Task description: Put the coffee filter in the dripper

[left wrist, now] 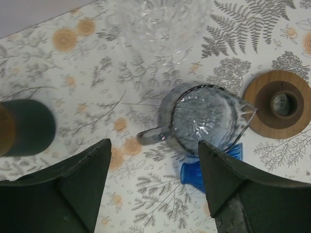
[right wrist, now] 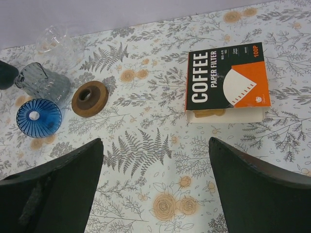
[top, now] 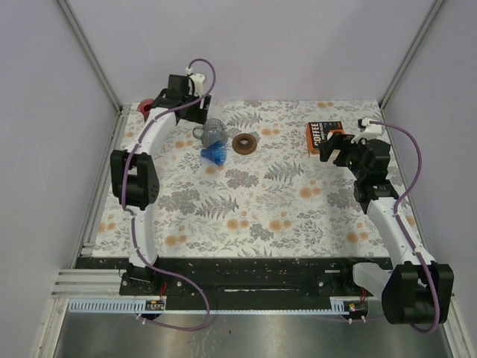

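The coffee filter box (top: pixel 324 136), black and orange, lies flat at the back right, and brown filters show at its open end (right wrist: pixel 209 113). A grey glass jug (top: pixel 211 133) with a handle stands at the back left (left wrist: pixel 204 119), touching a blue ribbed cone (top: pixel 215 154) on its near side. My left gripper (top: pixel 195 112) hovers above and just behind the jug. It is open and holds nothing (left wrist: pixel 153 160). My right gripper (top: pixel 333 146) hangs just in front of the box, wide open and holding nothing (right wrist: pixel 155 160).
A brown wooden ring (top: pixel 245 143) lies right of the jug. A clear glass vessel (left wrist: pixel 160 24) stands close behind the jug, near the back wall, and a dark cylinder stands left of the jug. A red object (top: pixel 147 107) sits in the back left corner.
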